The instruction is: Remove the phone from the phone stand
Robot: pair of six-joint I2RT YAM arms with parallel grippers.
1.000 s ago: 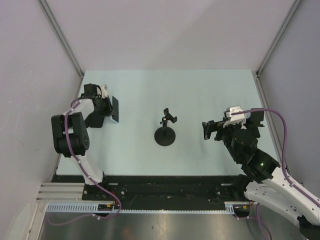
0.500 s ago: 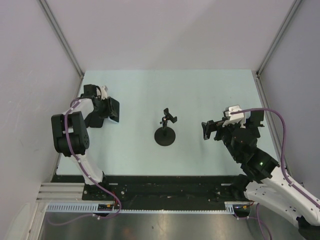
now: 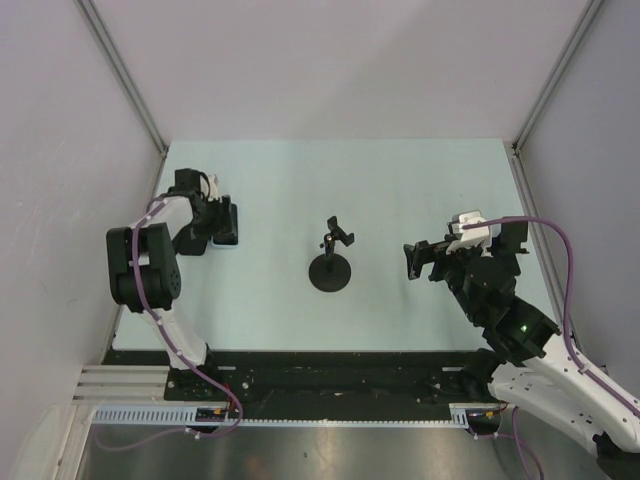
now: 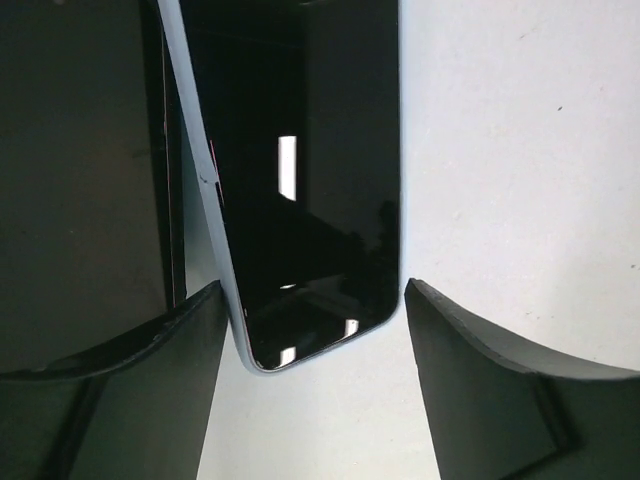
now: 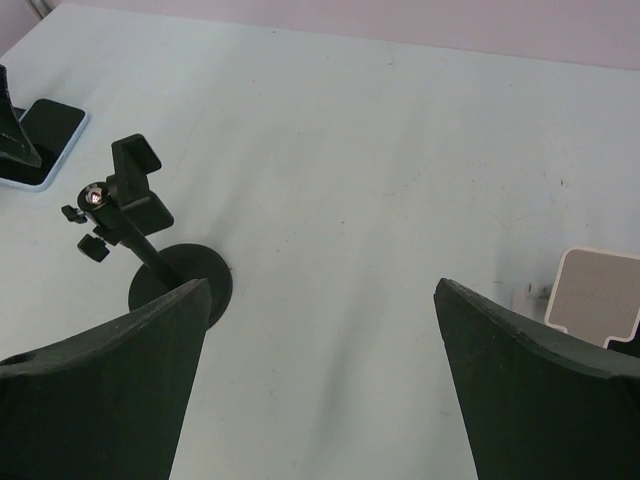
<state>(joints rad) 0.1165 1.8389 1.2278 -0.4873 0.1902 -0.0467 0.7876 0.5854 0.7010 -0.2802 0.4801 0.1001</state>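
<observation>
The phone (image 4: 300, 180) lies flat, screen up, on the desk (image 3: 400, 190) close to its left edge, well apart from the stand (image 3: 330, 262). The stand is upright at the middle of the desk with its clamp empty. The left claw (image 4: 312, 290) hangs over the phone's end with its jaws parted, one finger right beside the phone's edge and the other clear of it, gripping nothing. The right claw (image 5: 322, 285) hovers toward the right edge, spread wide and empty.
</observation>
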